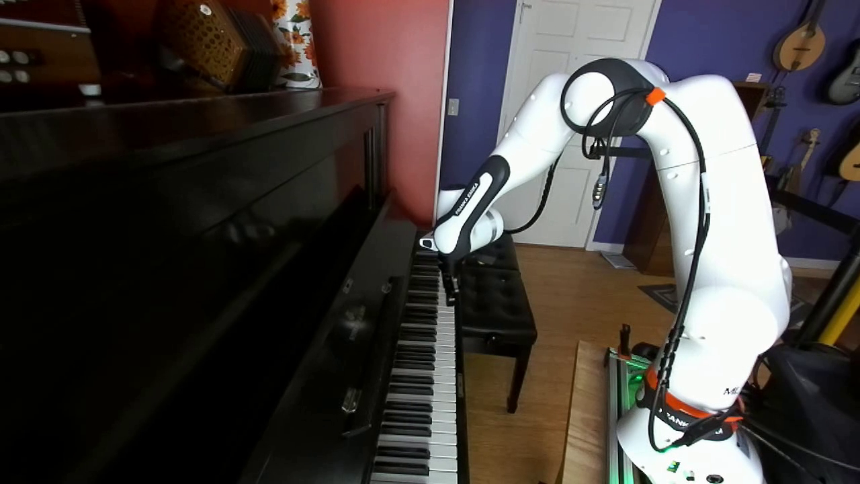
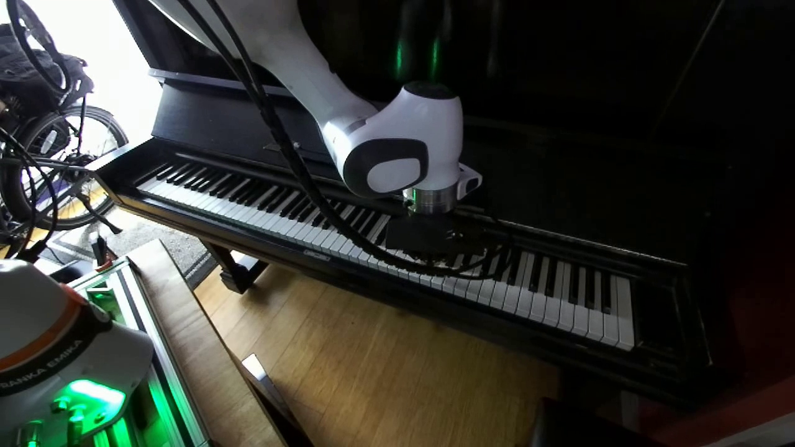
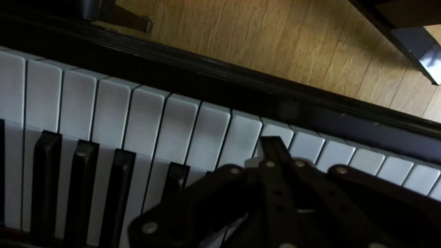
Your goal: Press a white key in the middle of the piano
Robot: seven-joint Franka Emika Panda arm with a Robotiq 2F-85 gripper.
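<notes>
The piano (image 1: 316, 168) is large and black, with a long row of white and black keys (image 1: 442, 396). It also spans an exterior view (image 2: 261, 217) and fills much of the wrist view (image 3: 110, 106). My gripper (image 3: 272, 139) is shut, its two dark fingertips together with nothing between them. In the wrist view the tips lie over the front part of a white key (image 3: 278, 132); I cannot tell whether they touch it. In an exterior view the gripper (image 1: 451, 296) points down over the keys. In an exterior view its dark body (image 2: 425, 233) shows, but the fingertips are hard to make out.
A dark padded bench (image 1: 497, 299) stands beside the keyboard. A black cable (image 2: 310, 186) hangs in a loop near the gripper. A concertina (image 1: 215, 44) sits on the piano top. The robot base stands by a wooden board (image 2: 199, 360).
</notes>
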